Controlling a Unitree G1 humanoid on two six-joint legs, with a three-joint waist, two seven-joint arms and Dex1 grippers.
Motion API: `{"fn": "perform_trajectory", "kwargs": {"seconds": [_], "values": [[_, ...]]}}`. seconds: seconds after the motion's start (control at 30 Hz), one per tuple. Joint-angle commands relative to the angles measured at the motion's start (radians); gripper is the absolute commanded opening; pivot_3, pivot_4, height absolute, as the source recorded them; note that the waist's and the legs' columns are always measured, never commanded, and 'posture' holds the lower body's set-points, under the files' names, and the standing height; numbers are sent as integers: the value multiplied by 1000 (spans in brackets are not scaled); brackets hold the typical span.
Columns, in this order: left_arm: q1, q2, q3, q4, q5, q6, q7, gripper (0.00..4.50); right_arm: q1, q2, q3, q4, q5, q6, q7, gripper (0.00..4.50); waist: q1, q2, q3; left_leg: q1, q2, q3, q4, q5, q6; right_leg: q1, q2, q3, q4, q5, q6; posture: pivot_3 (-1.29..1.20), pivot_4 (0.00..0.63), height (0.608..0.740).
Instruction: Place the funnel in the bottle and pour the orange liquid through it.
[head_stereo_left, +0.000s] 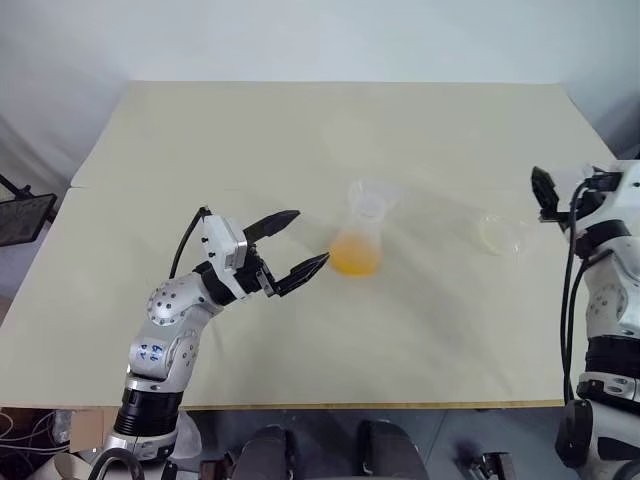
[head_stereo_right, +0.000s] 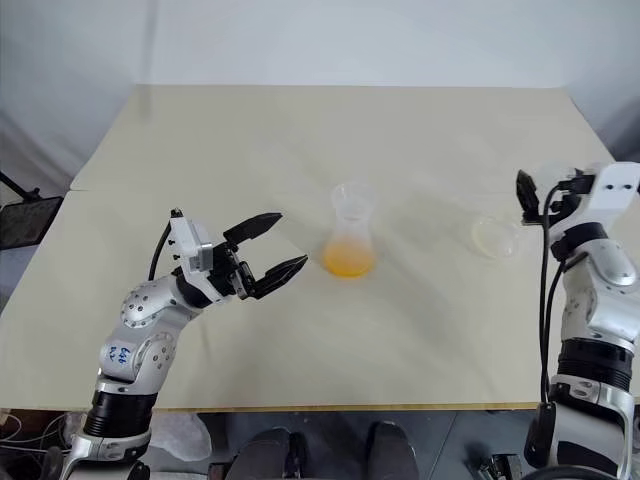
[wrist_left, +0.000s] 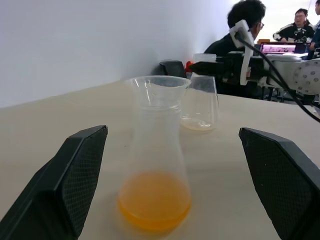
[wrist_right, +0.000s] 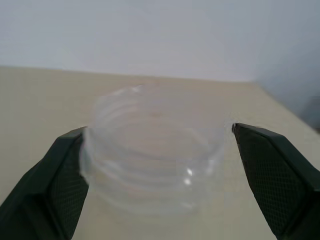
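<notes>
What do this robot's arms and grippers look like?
Both arms are silver-grey metal with black joint bands. The left gripper and right gripper have white housings and two black textured fingers; black cables loop along each wrist. The left arm bears blue markings.

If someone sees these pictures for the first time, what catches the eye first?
The bright orange liquid in the bottle at mid-table, the funnel sitting in its neck. The left tool stands open just to its left. Near the table's right edge, the right tool is open around an empty clear cup.
</notes>
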Motion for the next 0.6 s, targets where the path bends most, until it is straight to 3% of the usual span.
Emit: {"fn": "perform_trajectory", "kwargs": {"seconds": [0.03,0.3,0.6], "values": [[-10,0,11,-29,-6,-16,4,4500,9,-11,-43,-48,12,-37,-15,4429,6,0,0,0,0,0,0,0,0,0,0,0,0,0,0,0,150,740],[-17,16,31,-20,-15,-15,-9,4500,-55,4,-61,-82,145,-84,122,4429,8,0,0,0,0,0,0,0,0,0,0,0,0,0,0,0,150,740],[25,97,65,-43,-26,9,-54,4500,-52,-62,10,-161,148,-109,324,4429,10,0,0,0,0,0,0,0,0,0,0,0,0,0,0,0,150,740]]}}
